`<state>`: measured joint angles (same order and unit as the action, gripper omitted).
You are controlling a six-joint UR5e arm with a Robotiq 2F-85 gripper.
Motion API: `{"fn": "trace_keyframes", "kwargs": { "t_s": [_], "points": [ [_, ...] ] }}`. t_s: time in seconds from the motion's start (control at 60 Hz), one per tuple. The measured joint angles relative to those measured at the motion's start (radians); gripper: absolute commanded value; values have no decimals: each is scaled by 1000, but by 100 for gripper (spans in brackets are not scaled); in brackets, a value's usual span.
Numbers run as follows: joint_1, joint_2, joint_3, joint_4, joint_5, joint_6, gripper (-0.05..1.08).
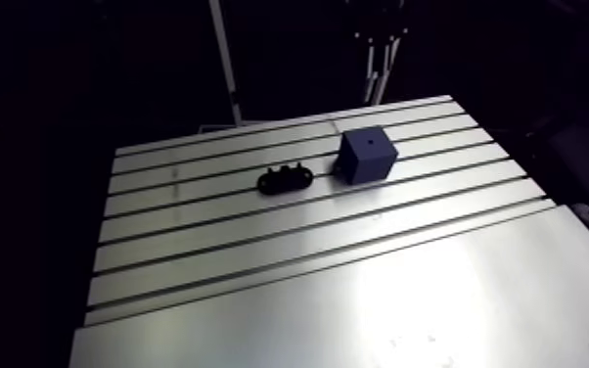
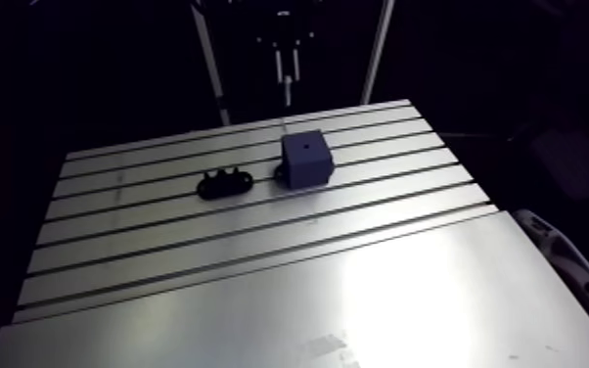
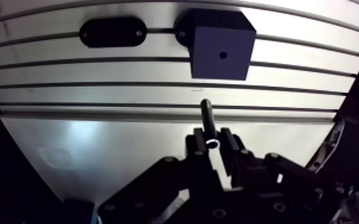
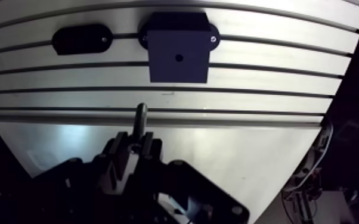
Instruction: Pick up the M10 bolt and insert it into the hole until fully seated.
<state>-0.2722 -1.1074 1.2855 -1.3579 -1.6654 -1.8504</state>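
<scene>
Plainly, the black two-finger gripper [image 3: 213,142] is clenched on the dark metal M10 bolt [image 3: 207,113], apart from the small round hole [image 3: 223,55] in the dark-blue cube [image 3: 217,36]

Robotics lab bench: slotted aluminium table [image 1: 308,245], dark fixture block [image 1: 367,155].

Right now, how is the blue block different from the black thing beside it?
The blue block is tall and boxy; the black piece is low and long with rounded ends. The blue block has a round hole on top; the black piece shows no such hole. Both sit on the table.
</scene>
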Motion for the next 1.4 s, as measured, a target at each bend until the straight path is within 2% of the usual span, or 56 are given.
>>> {"fn": "trace_keyframes", "kwargs": {
  "t_s": [0.15,0.417,1.4],
  "points": [
    [-6,15,-3,1,-12,-4,107],
    [-11,39,3,-6,-22,-4,107],
    [-25,82,25,-44,-33,2,107]
  ]
}}
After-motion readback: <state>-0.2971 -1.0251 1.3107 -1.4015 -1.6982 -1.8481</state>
